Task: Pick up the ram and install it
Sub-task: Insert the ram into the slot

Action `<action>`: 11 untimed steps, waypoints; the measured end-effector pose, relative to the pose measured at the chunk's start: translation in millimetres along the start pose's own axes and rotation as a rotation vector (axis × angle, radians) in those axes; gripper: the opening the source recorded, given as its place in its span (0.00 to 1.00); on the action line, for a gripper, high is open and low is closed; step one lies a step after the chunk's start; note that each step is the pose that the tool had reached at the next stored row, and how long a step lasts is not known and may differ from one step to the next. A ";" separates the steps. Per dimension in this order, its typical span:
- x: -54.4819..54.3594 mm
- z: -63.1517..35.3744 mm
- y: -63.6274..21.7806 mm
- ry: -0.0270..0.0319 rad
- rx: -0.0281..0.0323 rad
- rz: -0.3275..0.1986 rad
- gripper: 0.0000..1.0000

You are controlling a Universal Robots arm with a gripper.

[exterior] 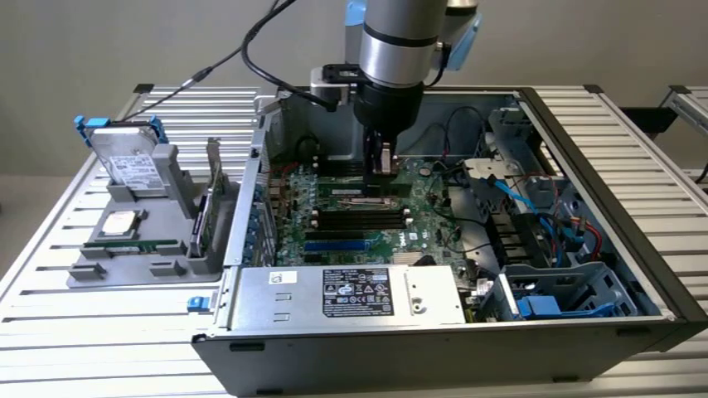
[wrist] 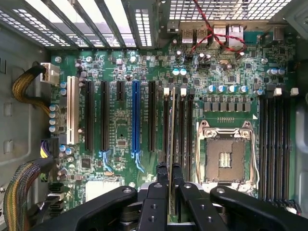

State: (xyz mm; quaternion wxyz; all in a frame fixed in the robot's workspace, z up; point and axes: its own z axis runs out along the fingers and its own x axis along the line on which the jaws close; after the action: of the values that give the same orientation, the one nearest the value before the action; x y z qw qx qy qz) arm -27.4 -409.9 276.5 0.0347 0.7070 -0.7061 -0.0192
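Observation:
My gripper (exterior: pixel 382 168) is down inside the open computer case (exterior: pixel 619 174), just above the green motherboard (exterior: pixel 366 211). In the wrist view the gripper (wrist: pixel 170 172) is shut on the ram (wrist: pixel 172 139), a thin green stick seen edge-on and held upright between the two black fingers (wrist: pixel 161 175). The ram hangs over the group of black memory slots (wrist: pixel 184 125) beside the CPU socket (wrist: pixel 225 155), in line with one of them. I cannot tell whether its lower edge touches the slot.
A grey fixture (exterior: pixel 89 269) outside the case on the exterior view's left holds a silver hard drive (exterior: pixel 128 162) and a green stick (exterior: pixel 131 246). The power supply (exterior: pixel 354 294) sits along the case's near edge in the exterior view. Blue and black cables (exterior: pixel 531 207) crowd the exterior view's right.

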 end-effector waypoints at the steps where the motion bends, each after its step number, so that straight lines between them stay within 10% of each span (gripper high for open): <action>1: -0.1 1.8 -0.1 0.0005 0.0001 -0.006 0.14; 11: -4.1 19.9 -0.7 0.0054 0.0016 -0.070 0.14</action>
State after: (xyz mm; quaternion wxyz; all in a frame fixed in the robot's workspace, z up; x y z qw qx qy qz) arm -28.3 -406.3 256.6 0.0354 0.7314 -0.6808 -0.0179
